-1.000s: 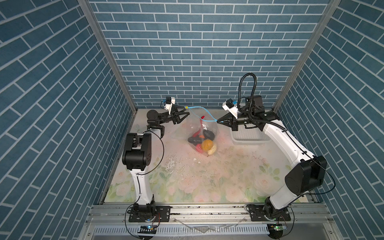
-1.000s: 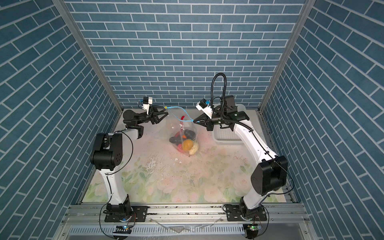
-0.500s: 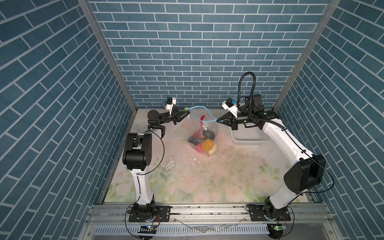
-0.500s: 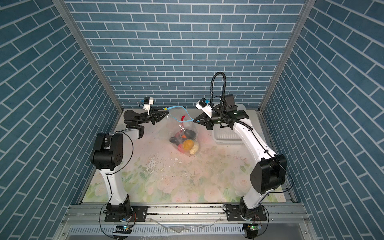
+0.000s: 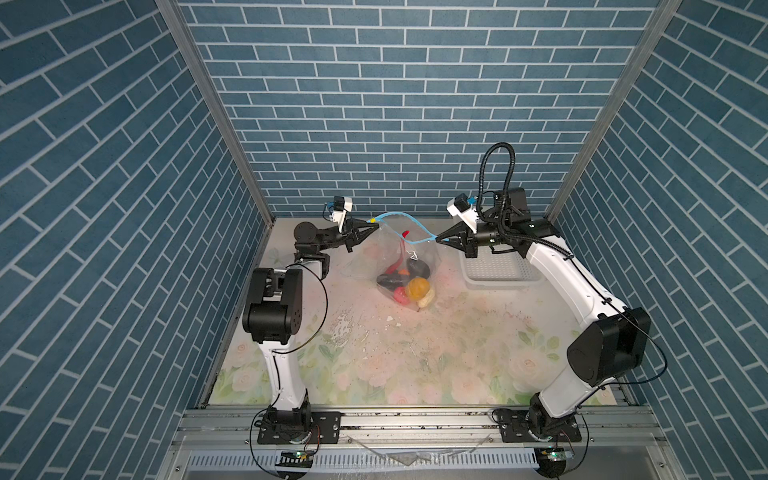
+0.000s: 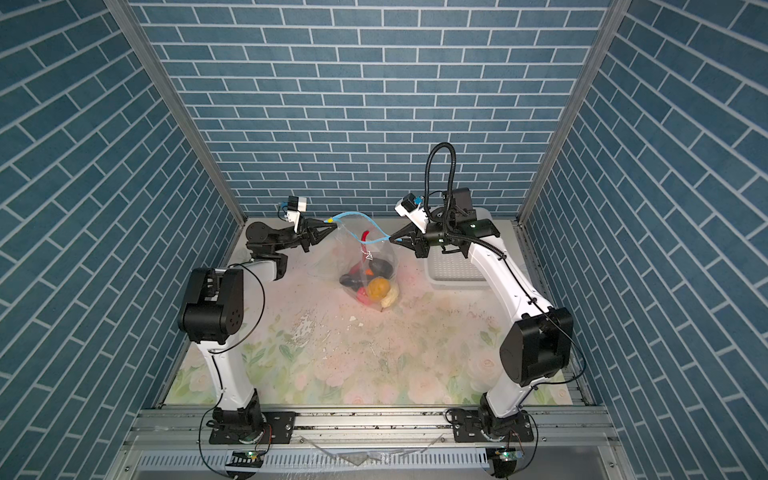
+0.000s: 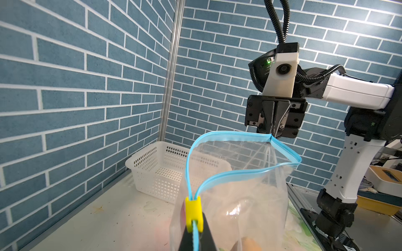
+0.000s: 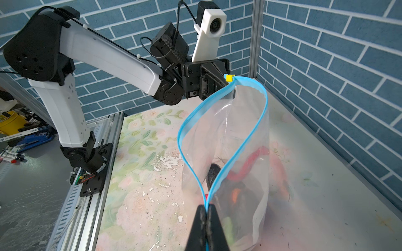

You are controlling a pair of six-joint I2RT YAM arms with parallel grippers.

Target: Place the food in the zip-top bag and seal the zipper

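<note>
Now both ends of the zipper (image 7: 239, 133) are pinched, and the reason is clear to me: the bag (image 5: 386, 249) hangs between the arms, so its mouth is held up at both ends. My left gripper (image 5: 370, 223) is closed on the blue strip just behind the yellow slider (image 7: 193, 214). My right gripper (image 5: 437, 239) is closed on the opposite end. In the middle the two lips stand apart, so the mouth is not sealed yet.

The food (image 5: 417, 288) lies in the bottom of the bag, which rests on the table (image 5: 415, 353) near the white basket (image 7: 150, 171). I see no food outside, so I judge the loading done. What remains is to pull the slider toward the right gripper. The red chili points up to the mouth and could catch there.
</note>
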